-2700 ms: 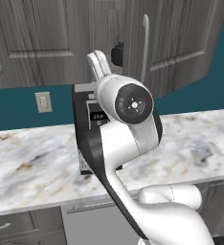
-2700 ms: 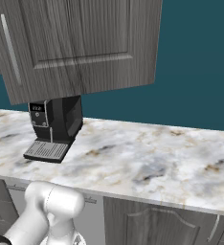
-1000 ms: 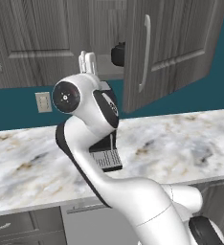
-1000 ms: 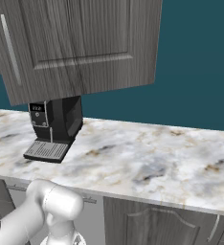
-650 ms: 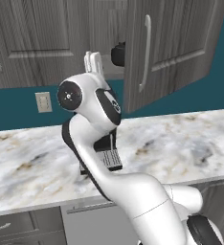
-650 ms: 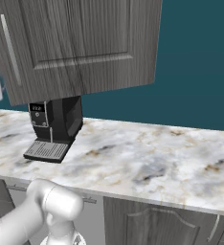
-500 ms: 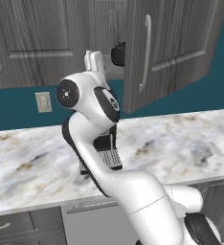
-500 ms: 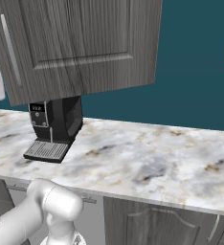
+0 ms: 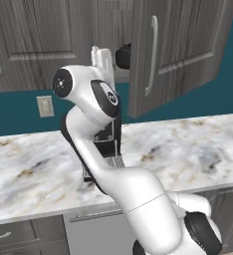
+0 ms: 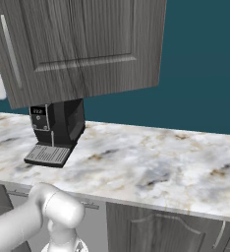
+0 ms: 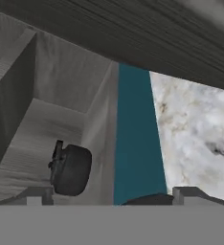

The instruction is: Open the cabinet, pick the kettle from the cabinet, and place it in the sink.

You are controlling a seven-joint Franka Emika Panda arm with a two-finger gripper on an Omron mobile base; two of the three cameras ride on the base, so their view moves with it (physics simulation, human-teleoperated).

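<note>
A white Franka arm reaches up toward the open wall cabinet [image 9: 183,55], whose dark grey door stands swung out over the marble bench [image 9: 188,144], leaving the shelf exposed so the arm can get at what sits inside. The glossy black kettle [image 9: 123,56] rests on that shelf just behind the door's inner edge; in the hand view the kettle [image 11: 71,168] appears rolled sideways because the hand itself is turned, and it lies near the cabinet's side wall. The claw [image 11: 111,194] is spread wide and empty, its two tips well apart, apparently held so to fit around the round body or arched handle. The approach looks unfinished: the tips sit apart from the kettle, with no contact. A boxy black coffee machine [image 10: 55,130] stands on the bench below the door, so any lift will likely need to clear both it and the door edge.
</note>
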